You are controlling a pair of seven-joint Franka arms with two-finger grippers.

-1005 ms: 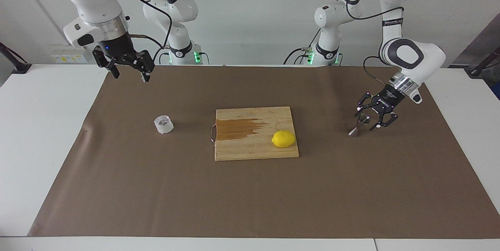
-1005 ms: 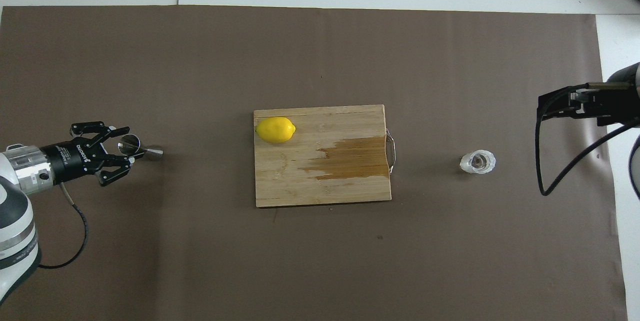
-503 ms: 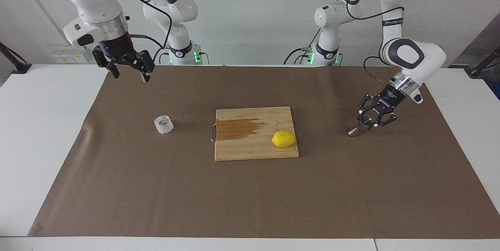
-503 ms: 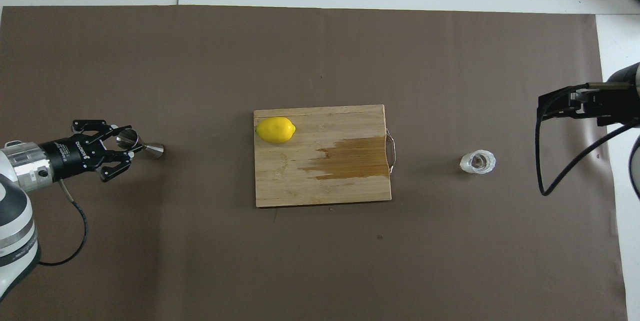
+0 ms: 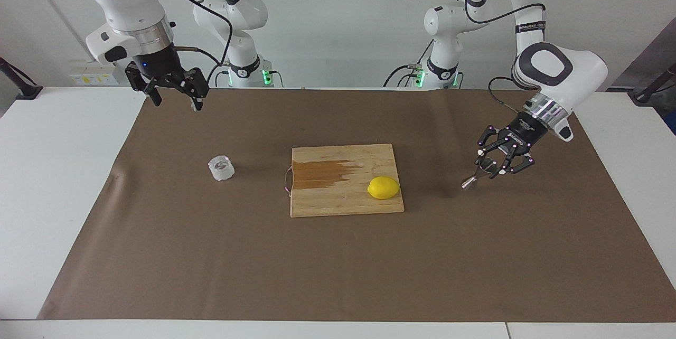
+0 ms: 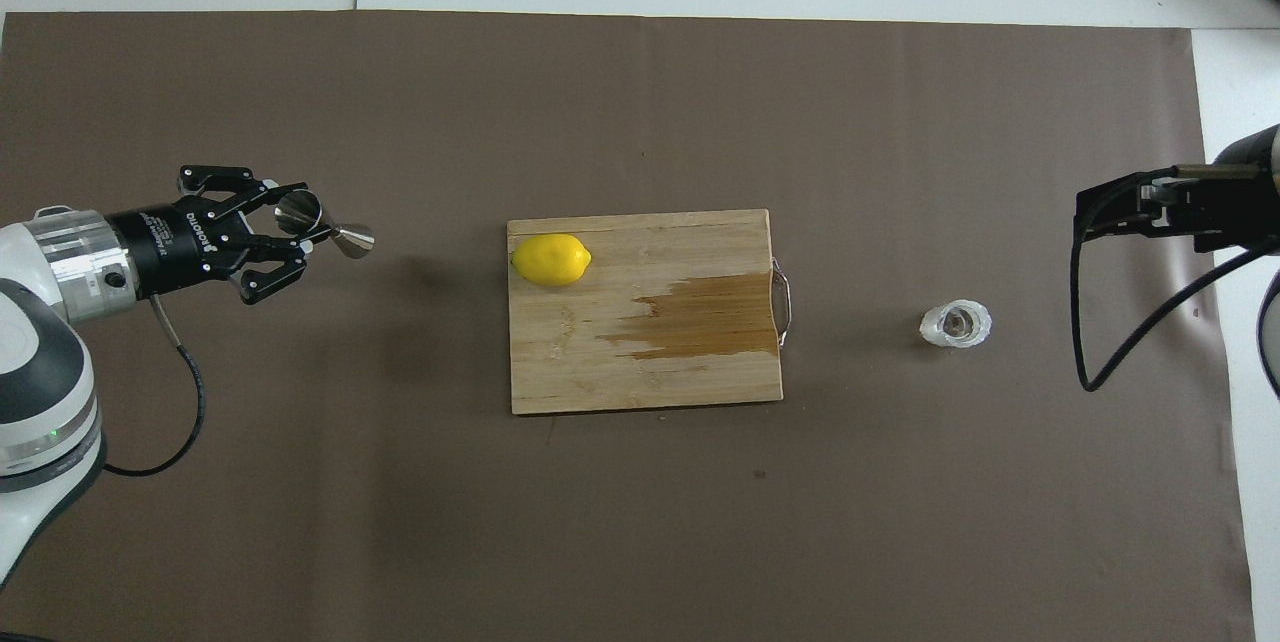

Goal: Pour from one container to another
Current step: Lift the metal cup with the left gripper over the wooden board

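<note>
The steel jigger (image 5: 474, 177) is tilted in my left gripper (image 5: 495, 162), which is shut on its upper cone and holds it well above the brown mat, between the left arm's end of the table and the cutting board. In the overhead view the jigger (image 6: 345, 237) sticks out of the left gripper (image 6: 290, 232) toward the board. The clear faceted glass cup (image 5: 221, 168) stands on the mat beside the board's handle end; it also shows in the overhead view (image 6: 956, 324). My right gripper (image 5: 176, 100) hangs open and empty, raised, over the mat's corner near the right arm's base, apart from the cup.
A wooden cutting board (image 5: 327, 201) with a dark wet stain lies mid-table, with a yellow lemon (image 5: 383, 187) on the end toward the left arm. The brown mat (image 5: 338, 275) covers most of the white table.
My left gripper closed on the jigger, lifted it off the mat and carried it toward the cutting board. The right arm and the cup have not moved.
</note>
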